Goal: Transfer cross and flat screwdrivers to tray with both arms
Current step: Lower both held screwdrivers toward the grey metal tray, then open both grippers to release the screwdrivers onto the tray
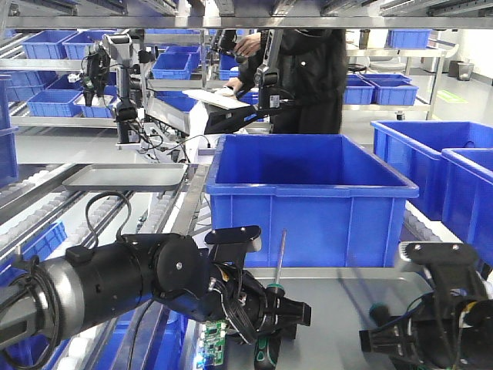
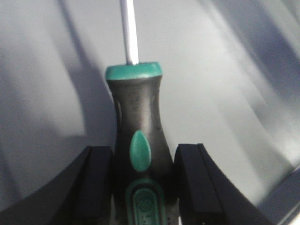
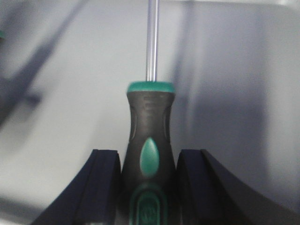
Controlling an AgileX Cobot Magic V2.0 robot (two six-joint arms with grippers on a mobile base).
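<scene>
Big blue bin [image 1: 312,196] at centre, just beyond the near work surface. Grey tray [image 1: 123,176] far left on the roller conveyor, well apart from both arms. Left gripper [image 1: 271,312] clamped on one black-and-green screwdriver [image 2: 139,154], shaft pointing up before the bin. Right gripper [image 3: 149,187] clamped on second screwdriver [image 3: 149,140], near right.

On the worktop [image 1: 339,289], the large blue plastic bin [image 1: 308,196] stands behind both arms; the flat grey metal tray [image 1: 123,176] lies to its left — farther back. Two more blue plastic bins [image 1: 447,173] sit at right.
</scene>
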